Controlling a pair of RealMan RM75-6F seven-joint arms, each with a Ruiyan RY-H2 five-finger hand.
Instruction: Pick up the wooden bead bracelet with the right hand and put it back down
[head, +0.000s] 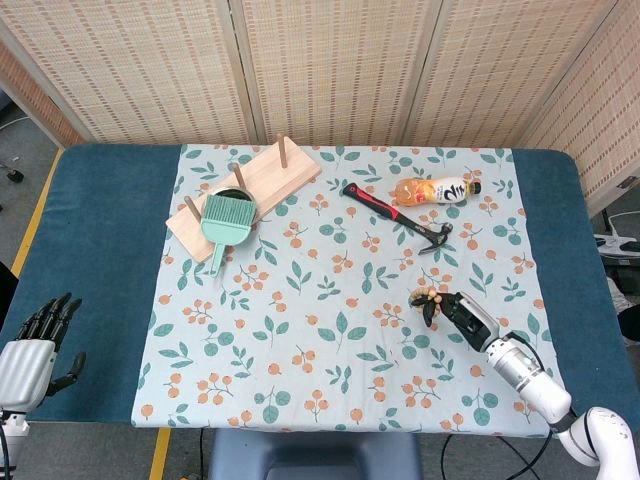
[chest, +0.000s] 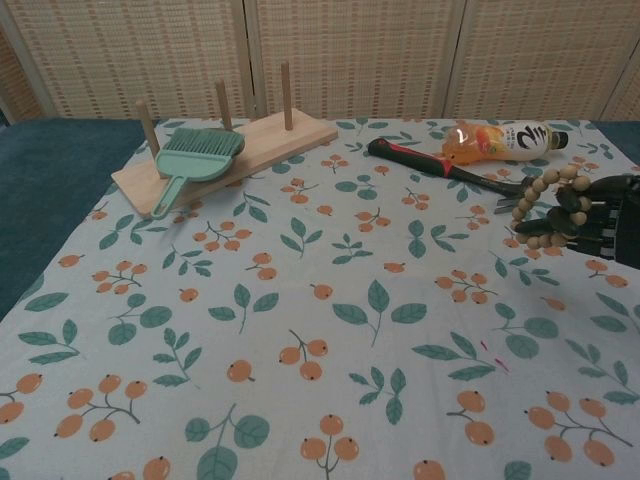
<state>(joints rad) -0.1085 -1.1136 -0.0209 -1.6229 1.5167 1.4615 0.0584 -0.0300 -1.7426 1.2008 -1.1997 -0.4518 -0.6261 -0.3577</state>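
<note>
The wooden bead bracelet is a loop of light brown beads, held off the cloth by my right hand at the right edge of the chest view. In the head view the same right hand is black, its fingers curled round the bracelet over the right part of the floral cloth. My left hand hangs open beside the table's near left corner, holding nothing.
A red-and-black hammer and an orange drink bottle lie behind the right hand. A wooden peg board with a green brush on it sits at the back left. A blue tabletop borders the cloth.
</note>
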